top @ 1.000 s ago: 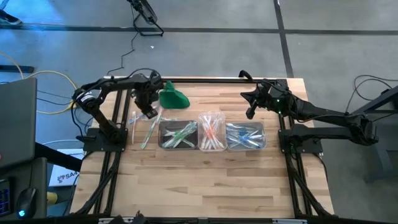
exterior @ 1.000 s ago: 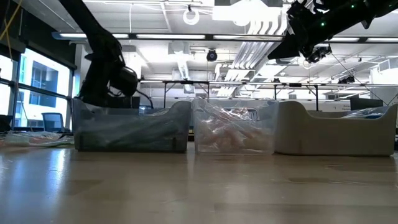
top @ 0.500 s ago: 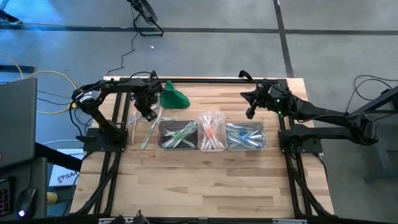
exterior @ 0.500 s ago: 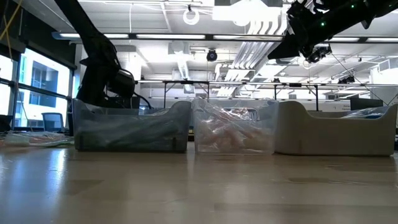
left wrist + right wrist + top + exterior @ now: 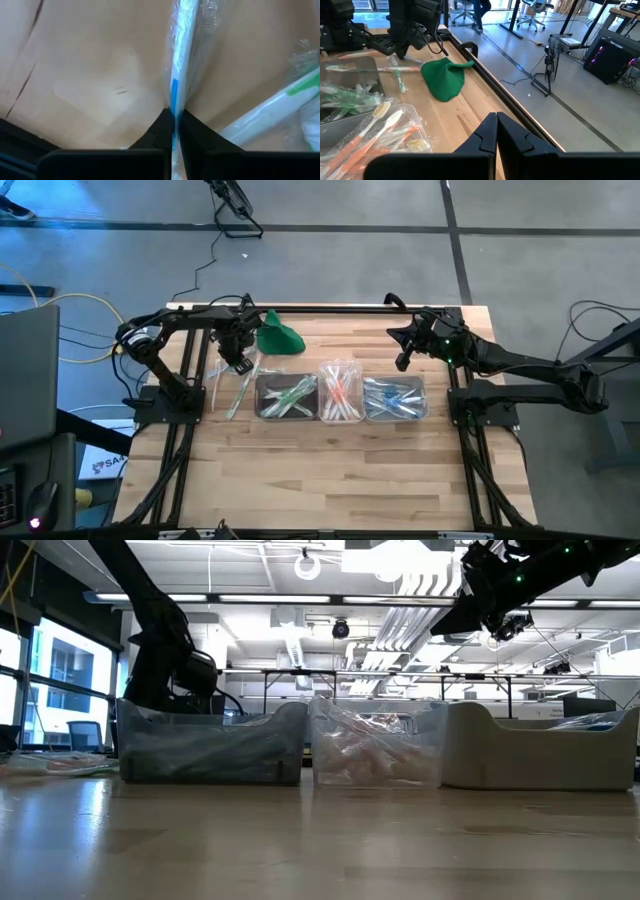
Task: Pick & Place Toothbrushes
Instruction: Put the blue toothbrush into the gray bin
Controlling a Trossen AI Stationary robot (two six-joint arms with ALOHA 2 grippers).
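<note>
- High view: left gripper (image 5: 240, 363) is low over the table's left part, beside the green cloth lump (image 5: 277, 336), above loose toothbrushes (image 5: 237, 392) lying left of the tubs.
- Left wrist view: the fingers (image 5: 162, 125) are pinched onto a wrapped blue-and-white toothbrush (image 5: 178, 60); its long axis runs straight away from the gripper, in line with the fingers, over the wooden table (image 5: 90, 75).
- A wrapped green-and-white toothbrush (image 5: 272, 107) lies beside it at a slant, apart from the held one.
- High view: three tubs sit in a row at mid-table: green-brush tub (image 5: 287, 397), orange-brush tub (image 5: 340, 392), blue-brush tub (image 5: 395, 399). The brushes inside lie crossed, mostly diagonal.
- Right gripper (image 5: 402, 350) hangs above the table behind the blue-brush tub; in the right wrist view its fingers (image 5: 490, 131) meet with nothing between them.
</note>
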